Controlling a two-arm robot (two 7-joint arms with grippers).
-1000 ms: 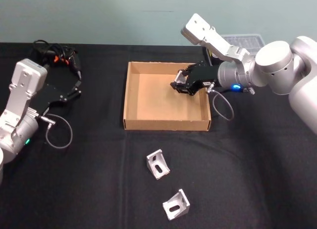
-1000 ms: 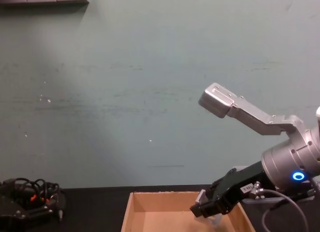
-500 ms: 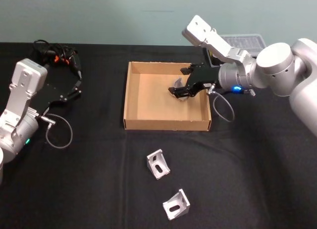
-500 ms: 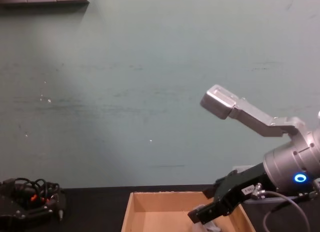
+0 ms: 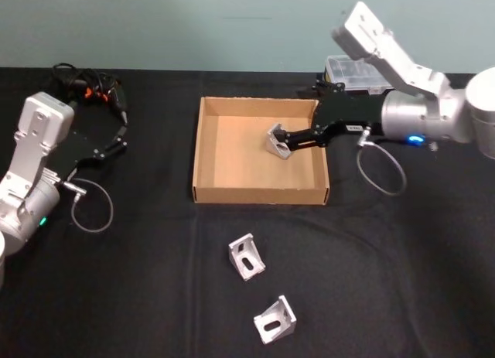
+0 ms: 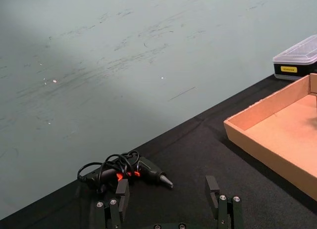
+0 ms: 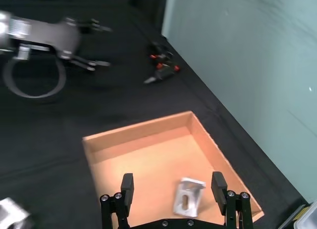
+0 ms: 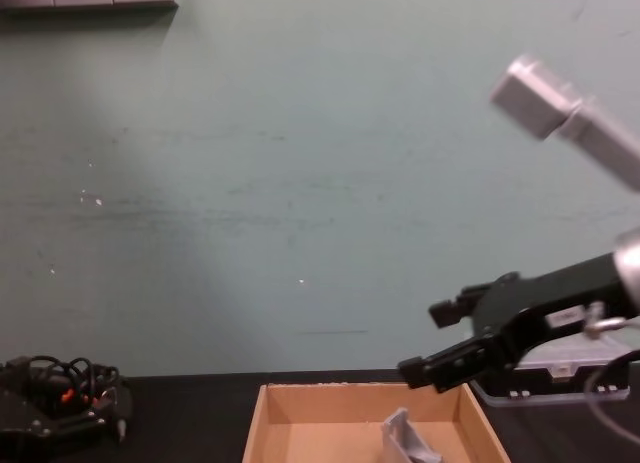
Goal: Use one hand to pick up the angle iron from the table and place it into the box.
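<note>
The tan cardboard box (image 5: 207, 149) sits mid-table, and one silver angle iron (image 5: 278, 139) lies inside it near its right wall. My right gripper (image 5: 303, 118) hovers open just right of and above that piece, apart from it. The right wrist view looks down between the spread fingers (image 7: 127, 187) onto the angle iron (image 7: 188, 202) on the box floor (image 7: 143, 160). From the chest, the right gripper (image 8: 430, 341) hangs above the box (image 8: 300, 398) and the piece (image 8: 405, 438). Two more angle irons (image 5: 247, 256) (image 5: 275, 319) lie on the black table (image 5: 402, 265). My left gripper (image 5: 116, 140) rests open at the far left.
A black case with a clear lid (image 5: 352, 70) stands behind the box's right corner, under the right arm. A black tool with orange marks and coiled cable (image 5: 89, 87) lies at the back left, just beyond the left gripper (image 6: 167, 194). A grey cable loop (image 5: 93, 207) lies by the left arm.
My right gripper opened and let the angle iron go; it now lies on the box floor. The right arm pulled back to the right and rose. The left arm stayed still.
</note>
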